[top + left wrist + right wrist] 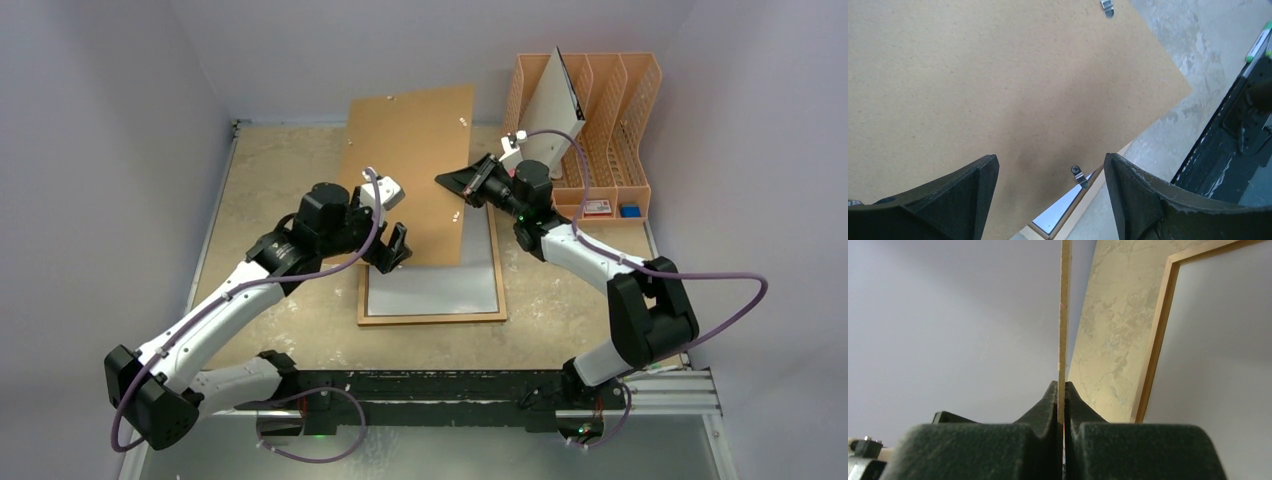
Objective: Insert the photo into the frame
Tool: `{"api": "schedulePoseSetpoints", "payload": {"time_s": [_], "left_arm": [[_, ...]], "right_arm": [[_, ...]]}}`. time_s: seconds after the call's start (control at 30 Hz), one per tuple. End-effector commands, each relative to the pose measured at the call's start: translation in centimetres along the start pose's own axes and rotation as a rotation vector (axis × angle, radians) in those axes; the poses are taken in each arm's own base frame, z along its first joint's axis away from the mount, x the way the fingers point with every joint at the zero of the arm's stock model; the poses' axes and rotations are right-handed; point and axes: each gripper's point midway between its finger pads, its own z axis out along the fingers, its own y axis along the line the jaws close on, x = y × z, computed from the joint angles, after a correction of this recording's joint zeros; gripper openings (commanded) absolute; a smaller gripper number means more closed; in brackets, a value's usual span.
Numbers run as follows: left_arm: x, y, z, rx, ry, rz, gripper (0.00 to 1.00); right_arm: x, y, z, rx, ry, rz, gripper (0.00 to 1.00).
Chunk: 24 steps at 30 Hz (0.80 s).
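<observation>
The light wooden frame (pixel 432 316) lies flat on the table with its clear pane up. The plain brown backing board (pixel 410 170) is held tilted over its far half. My right gripper (pixel 468 184) is shut on the board's right edge, which shows as a thin strip (pixel 1064 300) between the jaws (pixel 1064 390); the frame rim (pixel 1155 340) lies beyond. My left gripper (pixel 394 250) is open and empty above the board's near edge (pixel 998 75), straddling (pixel 1050 190) a metal clip (pixel 1079 176) and a frame corner (pixel 1068 220). A pale sheet (pixel 552 110) stands in the rack; I cannot make out its print.
An orange file rack (pixel 615 120) stands at the back right with a small red item (pixel 598 207) and a blue one (pixel 630 210) in front of it. Grey walls enclose the table on three sides. A black rail (pixel 450 385) runs along the near edge.
</observation>
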Motion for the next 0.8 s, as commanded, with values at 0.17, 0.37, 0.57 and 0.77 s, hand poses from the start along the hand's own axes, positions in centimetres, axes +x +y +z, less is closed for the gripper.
{"api": "schedulePoseSetpoints", "payload": {"time_s": [0.17,0.37,0.57,0.77], "left_arm": [[3.2,0.3,0.6,-0.008,0.137,0.136,0.77],[4.2,0.5,0.8,-0.009,0.16,0.147,0.77],[4.8,0.7,1.2,-0.017,0.177,0.132,0.75],[5.0,2.5,0.9,-0.124,0.19,0.131,0.59]], "right_arm": [[-1.7,5.0,0.0,-0.141,-0.03,-0.024,0.0],[-1.8,5.4,-0.1,-0.154,-0.034,-0.026,0.0],[-1.7,5.5,-0.2,-0.159,-0.023,-0.023,0.0],[-1.4,5.6,-0.3,-0.163,-0.014,-0.027,0.0]]}}
